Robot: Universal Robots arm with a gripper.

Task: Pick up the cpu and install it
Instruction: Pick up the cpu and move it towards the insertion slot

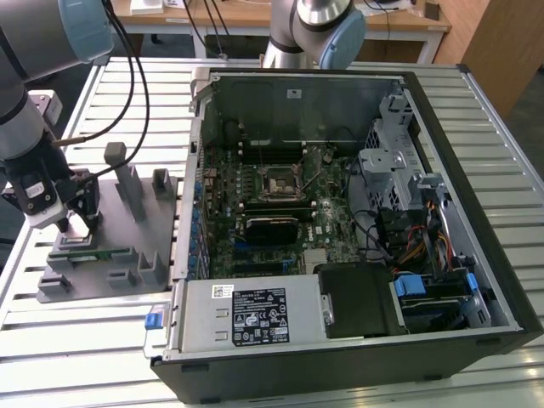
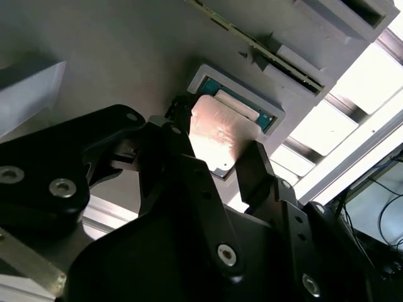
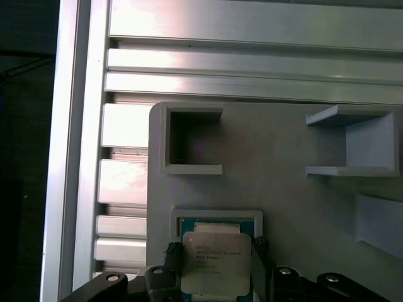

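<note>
cpu: in the first wrist view, silver top up, seated in a framed square recess of the grey fixture plate; a green rim shows along one edge.
gripper: black fingers clamped against two opposite sides of the cpu; I cannot tell whether it is lifted off the recess floor.
surface: the plate lies on a table of bright aluminium slats, with two open-sided pockets moulded into the plate near the recess.
cpu, second wrist view: glare on its metal top, held between the fingers of the gripper, over the same recess.
room, second wrist view: beyond the table's edge hang dark cables.
gripper, exterior view: down on the fixture plate, at nine o'clock from the computer case.
case: lying open on the slatted table, its motherboard facing up with the socket near its middle.
room: a wooden desk stands at twelve o'clock, behind the table.
</note>
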